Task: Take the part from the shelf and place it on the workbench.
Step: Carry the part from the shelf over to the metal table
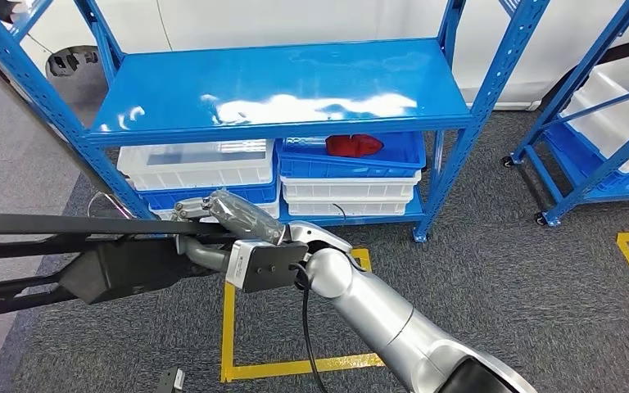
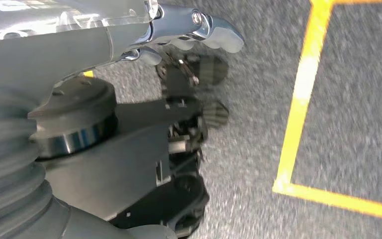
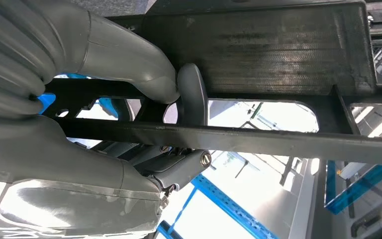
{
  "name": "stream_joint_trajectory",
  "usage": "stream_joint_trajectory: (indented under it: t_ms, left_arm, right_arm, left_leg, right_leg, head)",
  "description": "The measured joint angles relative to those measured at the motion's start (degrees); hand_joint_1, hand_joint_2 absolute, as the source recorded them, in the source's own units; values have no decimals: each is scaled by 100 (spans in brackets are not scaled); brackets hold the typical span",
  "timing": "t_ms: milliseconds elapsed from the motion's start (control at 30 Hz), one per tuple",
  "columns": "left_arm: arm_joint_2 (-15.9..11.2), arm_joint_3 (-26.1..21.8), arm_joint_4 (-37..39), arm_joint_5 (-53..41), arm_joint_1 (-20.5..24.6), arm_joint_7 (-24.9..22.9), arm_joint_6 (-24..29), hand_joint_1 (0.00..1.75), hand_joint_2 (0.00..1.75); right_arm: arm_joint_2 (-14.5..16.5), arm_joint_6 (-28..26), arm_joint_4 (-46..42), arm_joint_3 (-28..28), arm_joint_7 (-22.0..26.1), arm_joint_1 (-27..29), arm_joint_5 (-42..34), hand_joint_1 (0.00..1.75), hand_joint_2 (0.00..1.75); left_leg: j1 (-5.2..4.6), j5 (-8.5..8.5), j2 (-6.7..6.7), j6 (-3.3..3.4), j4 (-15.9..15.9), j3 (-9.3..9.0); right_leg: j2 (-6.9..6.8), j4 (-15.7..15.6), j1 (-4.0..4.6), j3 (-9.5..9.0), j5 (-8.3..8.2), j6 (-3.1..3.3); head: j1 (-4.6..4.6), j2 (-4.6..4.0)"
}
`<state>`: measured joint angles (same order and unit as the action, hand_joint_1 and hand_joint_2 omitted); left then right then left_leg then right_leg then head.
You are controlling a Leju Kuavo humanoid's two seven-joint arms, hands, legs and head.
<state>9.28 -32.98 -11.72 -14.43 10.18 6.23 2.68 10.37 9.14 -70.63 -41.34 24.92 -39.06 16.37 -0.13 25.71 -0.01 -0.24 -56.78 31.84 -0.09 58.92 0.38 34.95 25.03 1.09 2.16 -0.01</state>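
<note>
Head view: long black part out of the shelf, right hand locked on

Head view has the right hand [image 1: 228,214] clenched around the black part [image 1: 123,270], a long flat frame that runs off to the robot's left, low and roughly level, in front of the blue shelf [image 1: 278,90]. Over to the right wrist view: the thumb [image 3: 191,92] hooks through an opening in the frame and bears against the flat panel, the fingers wrap the bar on the other side. That looks like a grip chosen to stop a long piece from twisting.

The left hand [image 2: 189,124] hangs over the grey carpet beside a yellow floor line [image 2: 303,94]; it has nothing in it.

Now the room. The part's inner end sits just in front of the stacked bins [image 1: 196,164] and near the shelf's left front post, so a careless swing could clip blue steel. A red item [image 1: 354,145] lies in the upper blue bin, well apart from the grip. Open carpet spreads to the right, with a second blue rack [image 1: 590,139] at the far side. My call: pick made, the carry to the surface comes next
</note>
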Motion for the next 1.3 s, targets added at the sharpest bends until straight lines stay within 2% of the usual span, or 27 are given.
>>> stream_joint_trajectory:
  t_ms: [67, 133, 167, 200, 233, 267, 300, 367, 400, 500, 533, 600, 667, 700, 733, 767, 833, 900, 967, 1000, 1067, 1100, 1167, 1200, 1233, 1267, 1300]
  left_arm:
    - [19, 0, 0, -3, 5, -5, 18, 0, 175]
    - [35, 0, 0, -5, 5, -9, 25, 0, 175]
    - [41, 0, 0, -6, -3, -11, 27, 0, 175]
    - [45, 0, 0, -6, -11, -14, 28, 0, 175]
    - [49, 0, 0, -7, -17, -16, 30, 0, 175]
    - [54, 0, 0, -8, -20, -19, 31, 0, 175]
    - [59, 0, 0, -10, -20, -23, 31, 0, 175]
    - [63, 0, 0, -24, -17, -39, 33, 0, 175]
    - [63, 1, 0, -37, -18, -49, 34, 0, 175]
    - [62, 2, 0, -65, -24, -65, 38, 0, 175]
    - [62, 3, 0, -69, -21, -65, 38, 0, 175]
    - [62, 3, 0, -76, -16, -62, 37, 0, 175]
    - [62, 3, 0, -75, -17, -58, 36, 0, 175]
    - [62, 2, 0, -75, -20, -57, 36, 0, 175]
    - [62, 2, 0, -74, -22, -56, 36, 0, 175]
    - [62, 2, 0, -73, -23, -56, 36, 0, 175]
    - [61, 2, 0, -72, -19, -54, 36, 0, 175]
    - [59, 2, 0, -68, -19, -50, 37, 0, 175]
    - [58, 2, 0, -59, -24, -48, 40, 0, 175]
    - [60, 1, 0, -56, -25, -48, 41, 0, 175]
    - [66, 0, 0, -52, -19, -45, 43, 0, 175]
    - [71, 0, 0, -53, -17, -44, 42, 0, 175]
    - [76, 0, 0, -53, -21, -44, 42, 0, 175]
    - [79, 0, 0, -52, -25, -44, 42, 0, 175]
    - [80, 0, 0, -52, -26, -44, 42, 0, 175]
    - [83, 0, 0, -53, -25, -45, 42, 0, 175]
    - [88, 0, 0, -54, -23, -45, 42, 0, 175]
  right_arm:
    - [-7, 1, 0, -1, 9, 0, -1, 175, 175]
    - [-24, 2, 7, -1, 15, 19, -1, 175, 175]
    - [-36, 2, 13, -1, 14, 35, -1, 175, 175]
    - [-51, 2, 21, -2, 14, 51, 0, 175, 175]
    - [-63, 2, 30, -2, 14, 60, 0, 175, 175]
    - [-72, 2, 36, -3, 15, 64, 1, 175, 175]
    - [-77, 2, 39, -4, 19, 63, 4, 175, 175]
    - [-78, -3, 43, -7, 42, 64, 22, 175, 175]
    - [-79, -7, 44, -7, 59, 71, 37, 175, 175]
    - [-83, -15, 46, -8, 98, 98, 88, 175, 175]
    - [-81, -15, 46, -8, 104, 100, 104, 175, 175]
    - [-77, -14, 45, -9, 119, 103, 125, 175, 175]
    - [-75, -13, 46, -13, 136, 120, 139, 175, 175]
    - [-75, -13, 48, -15, 142, 135, 150, 175, 175]
    - [-75, -13, 48, -17, 146, 148, 161, 175, 175]
    - [-74, -13, 49, -19, 151, 156, 170, 175, 175]
    - [-71, -14, 48, -19, 167, 155, 180, 175, 175]
    - [-66, -15, 46, -20, 184, 150, 191, 175, 175]
    - [-63, -16, 46, -21, 192, 153, 205, 175, 175]
    - [-63, -18, 46, -20, 195, 155, 210, 175, 175]
    - [-65, -20, 45, -19, 201, 147, 214, 175, 175]
    - [-67, -22, 45, -19, 203, 143, 215, 175, 175]
    - [-74, -22, 49, -19, 205, 153, 217, 175, 175]
    - [-80, -22, 51, -19, 204, 167, 218, 175, 175]
    - [-86, -22, 54, -19, 204, 179, 219, 175, 175]
    - [-91, -23, 55, -19, 204, 186, 220, 175, 175]
    - [-93, -24, 55, -19, 204, 186, 220, 175, 175]
  left_leg:
    - [39, -95, 21, 42, 122, -15]
    - [50, -139, 31, 62, 144, 22]
    - [51, -144, 31, 59, 126, 52]
    - [54, -146, 31, 55, 99, 82]
    - [60, -145, 31, 48, 65, 114]
    - [69, -138, 29, 34, 19, 145]
    - [78, -122, 28, 11, -38, 177]
    - [67, -84, 25, -58, -160, 251]
    - [62, -76, 25, -92, -199, 281]
    - [79, -82, 28, -178, -219, 317]
    - [87, -17, 28, -205, -290, 349]
    - [93, 291, 26, -253, -757, 537]
    - [95, 645, 26, -284, -1497, 829]
    - [94, 717, 26, -286, -1740, 918]
    - [94, 679, 25, -277, -1771, 910]
    - [92, 543, 22, -256, -1578, 797]
    - [85, 192, -41, -186, -798, 386]
    - [57, 47, -118, -127, -257, 132]
    - [31, 47, -128, -94, -145, 112]
    - [49, 24, -108, -73, -108, 106]
    - [78, -42, -59, -12, -16, 82]
    - [89, -66, -28, 12, 14, 76]
    - [72, -76, 26, 39, 10, 97]
    - [68, -76, 53, 40, -2, 109]
    - [66, -74, 81, 39, -16, 121]
    - [65, -69, 107, 35, -33, 128]
    - [65, -60, 133, 26, -54, 131]
  right_leg:
    - [11, 279, 1, 133, 214, -59]
    - [14, 984, -36, 443, 606, -116]
    - [13, 1331, -58, 590, 746, -144]
    - [11, 1526, -82, 664, 787, -171]
    - [9, 1504, -106, 633, 722, -195]
    - [5, 1271, -132, 498, 571, -218]
    - [-1, 887, -157, 293, 402, -234]
    - [4, 294, -161, -4, 215, -200]
    - [14, 177, -150, -47, 201, -158]
    - [38, 161, -128, -10, 169, -24]
    - [37, 145, -135, -8, 149, 12]
    - [33, 122, -149, 1, 115, 65]
    - [38, 121, -138, 20, 99, 89]
    - [45, 122, -129, 26, 94, 94]
    - [56, 123, -122, 27, 91, 95]
    - [71, 124, -115, 24, 88, 94]
    - [102, 119, -108, 16, 80, 80]
    - [131, 109, -111, 40, 51, 31]
    - [158, 83, -117, 71, 7, -44]
    - [160, 75, -118, 76, 2, -79]
    - [132, 233, -105, 148, 134, -131]
    - [110, 479, -102, 258, 291, -144]
    - [84, 1222, -104, 602, 649, -158]
    - [78, 1509, -107, 731, 736, -164]
    - [70, 1616, -109, 775, 724, -168]
    - [52, 1479, -110, 696, 604, -166]
    - [12, 1138, -110, 512, 417, -158]
  head:
    - [-11, -1]
    - [-21, -1]
    - [-21, -1]
    - [-21, 0]
    - [-22, 0]
    - [-22, 1]
    - [-23, 0]
    - [-21, -1]
    - [-20, -1]
    - [-19, 0]
    - [-16, -1]
    - [-13, -1]
    - [-12, -1]
    - [-12, -1]
    - [-12, 0]
    - [-12, 0]
    - [-15, -1]
    - [-15, -1]
    - [-14, 0]
    - [-17, 0]
    - [-26, 0]
    - [-32, 0]
    - [-39, 0]
    - [-39, 0]
    - [-40, -1]
    - [-40, 0]
    - [-40, 0]
